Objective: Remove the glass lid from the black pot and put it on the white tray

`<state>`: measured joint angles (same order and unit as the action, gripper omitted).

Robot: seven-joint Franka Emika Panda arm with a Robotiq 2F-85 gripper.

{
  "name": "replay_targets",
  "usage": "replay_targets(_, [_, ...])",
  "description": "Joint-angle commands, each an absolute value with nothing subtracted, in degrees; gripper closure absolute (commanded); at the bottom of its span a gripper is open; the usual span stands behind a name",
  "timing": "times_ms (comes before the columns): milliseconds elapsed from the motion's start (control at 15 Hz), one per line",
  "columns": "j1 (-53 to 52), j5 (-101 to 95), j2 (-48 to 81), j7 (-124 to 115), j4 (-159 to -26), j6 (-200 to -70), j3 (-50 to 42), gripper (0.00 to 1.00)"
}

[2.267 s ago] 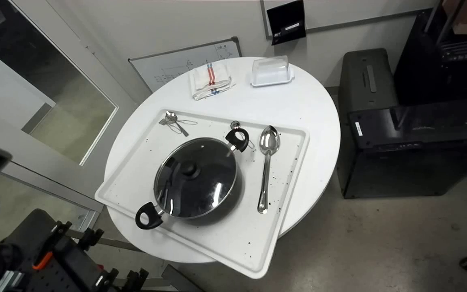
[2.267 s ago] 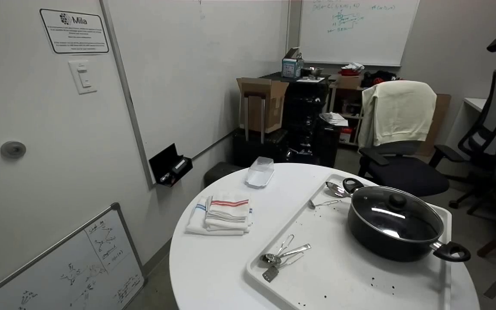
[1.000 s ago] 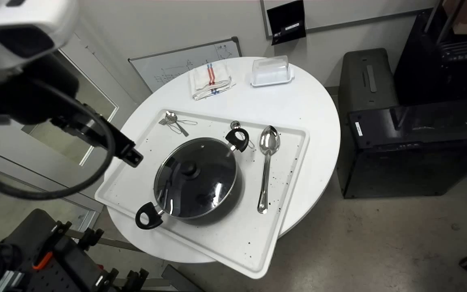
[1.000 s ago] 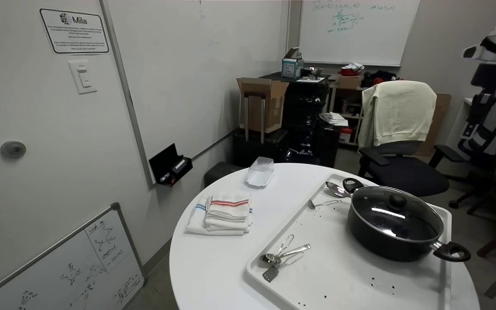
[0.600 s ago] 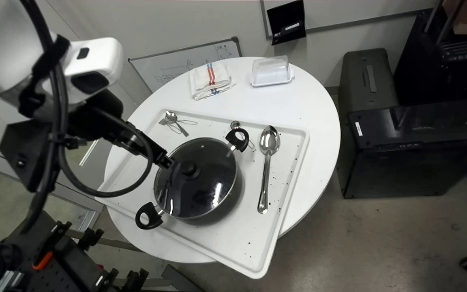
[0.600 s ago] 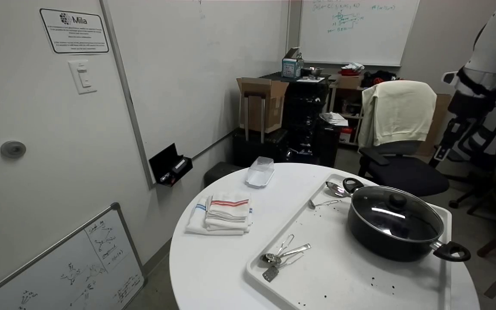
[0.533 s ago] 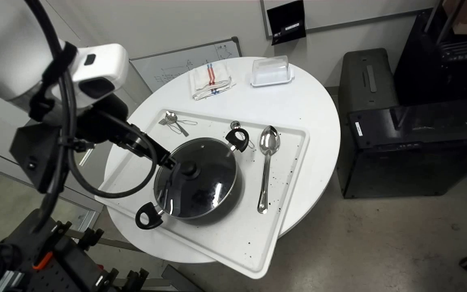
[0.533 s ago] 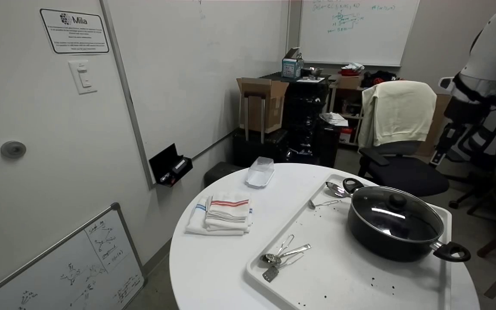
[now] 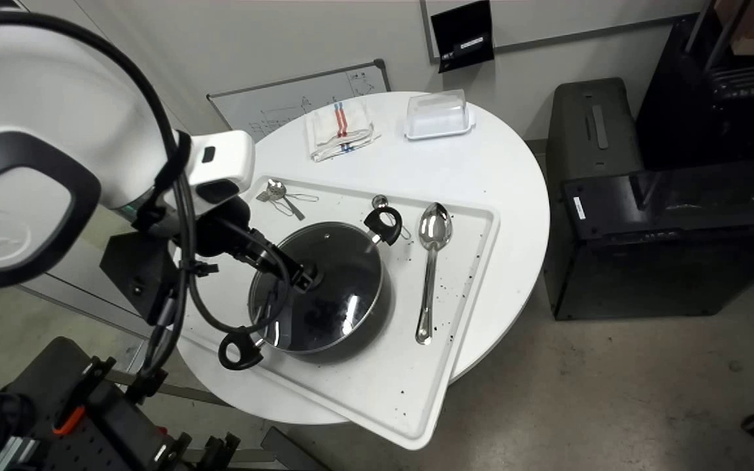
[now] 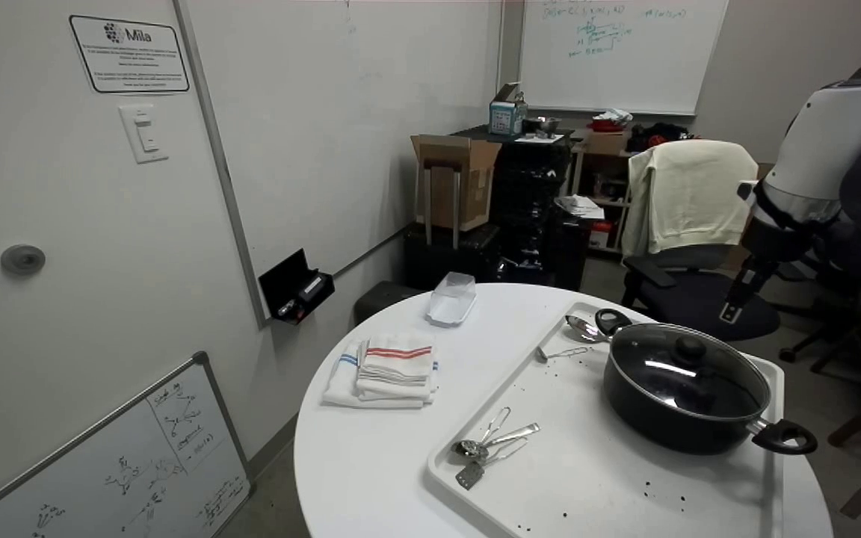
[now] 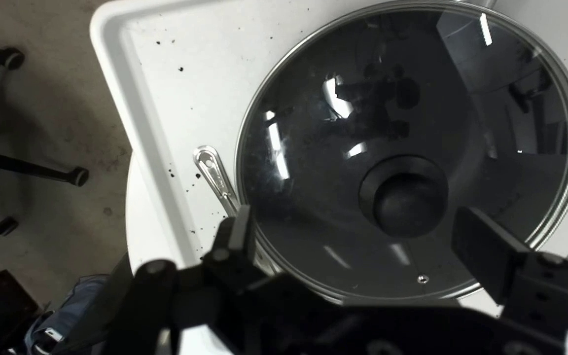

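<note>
Fingers [image 11: 483, 249] of the gripper [image 11: 355, 217] are seen spread wide in the wrist view, with a dark knob [image 11: 412, 207] visible in the gap between them, nearer to one than to the other. The glass lid [image 10: 688, 381], topped by this knob, is shown in an exterior view below the fingers and apart from them. It is seated on the black pot [image 10: 670, 427], which is fully covered. The pot is placed on the white tray [image 10: 572, 471], close to one edge, and one loop handle [image 10: 770, 435] is extended over that edge. A large metal spoon [image 9: 430, 271] is laid beside the pot, and a small metal utensil [image 9: 379, 201] is partly hidden, in an exterior view, by the opposite handle [image 9: 381, 230]. Other small utensils [image 10: 505, 439] are grouped near a tray corner. Dark specks [image 11: 181, 69] are scattered over the tray. The tray is carried by a round white surface [image 9: 514, 170], past whose edge part of it is extended. Folded cloths [image 10: 397, 377] and a white dish with a clear cover [image 9: 439, 118] are set on the surface outside the tray.
</note>
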<state>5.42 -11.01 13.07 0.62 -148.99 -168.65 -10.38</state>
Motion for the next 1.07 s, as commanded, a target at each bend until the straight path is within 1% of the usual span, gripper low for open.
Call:
replay_targets(0, [3.9,-10.0,18.6,-0.9,-145.7,-171.1,-10.2,0.00])
replay_targets(667, [2.3,-7.4,29.2,-0.5,-136.9,-169.8,-8.3,0.00])
replay_targets(1000, [2.6,-6.4,31.1,0.1,-134.9,-169.6,-6.9,0.00])
